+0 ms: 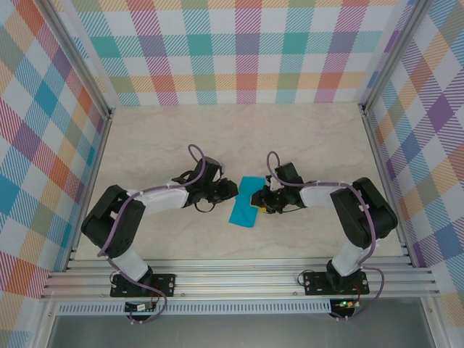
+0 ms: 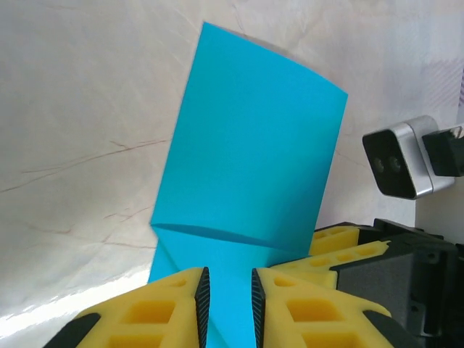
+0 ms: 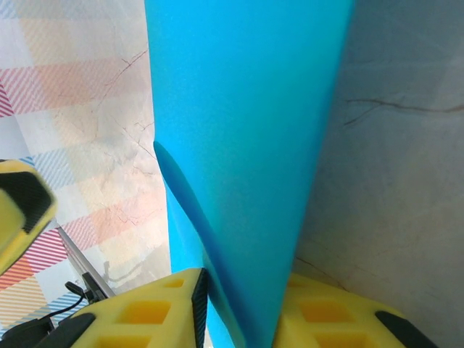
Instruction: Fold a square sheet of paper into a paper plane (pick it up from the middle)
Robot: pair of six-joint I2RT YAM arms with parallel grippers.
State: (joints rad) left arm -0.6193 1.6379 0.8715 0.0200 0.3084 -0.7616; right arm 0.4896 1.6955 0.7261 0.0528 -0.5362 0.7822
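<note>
The left gripper (image 2: pixel 230 308) has its yellow fingers (image 2: pixel 170 308) a little way apart, and blue shows in the gap; I cannot tell if they pinch it or just sit over it; the right gripper (image 3: pixel 243 312) has blue paper from pad to pad, so it looks like it is grasping it; the blue thing is the square sheet of paper (image 1: pixel 247 202), folded into a long strip; it sits in the middle of the table (image 1: pixel 239 138), between the two arms; its long way runs from near to far, tipped a bit; the left fingers meet it from the left side, the right fingers from the right; I think the next fold must follow that long line.
</note>
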